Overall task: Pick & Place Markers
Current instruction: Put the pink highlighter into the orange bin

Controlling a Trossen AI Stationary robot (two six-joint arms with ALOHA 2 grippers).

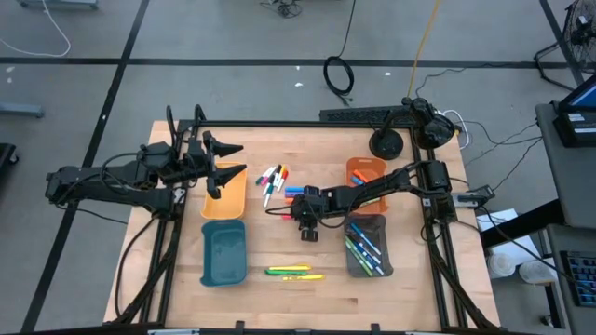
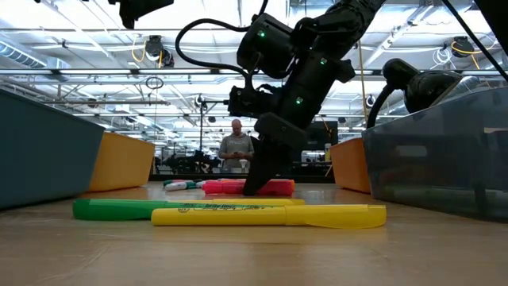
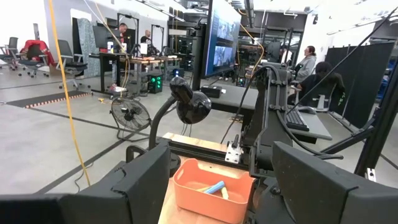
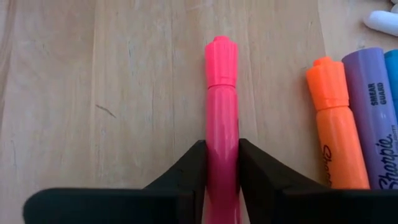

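My right gripper is at the table's middle, pointing down and shut on a pink highlighter. An orange highlighter and a purple one lie right beside it. A heap of thin white markers and blue highlighters lie just beyond. A green highlighter and a yellow one lie flat near the table's near edge. My left gripper hangs open above the yellow tray and touches nothing. My right gripper pinches the pink highlighter's barrel, behind the cap, between its two fingers. The fingers come from above, slanting down, one on each side of the barrel. The highlighter still lies flat on the table.
A teal tray sits near the table's left near corner. A grey tray holding several markers sits on the right, with an orange tray behind it. A lamp base stands at the far edge. A person stands beyond the table.
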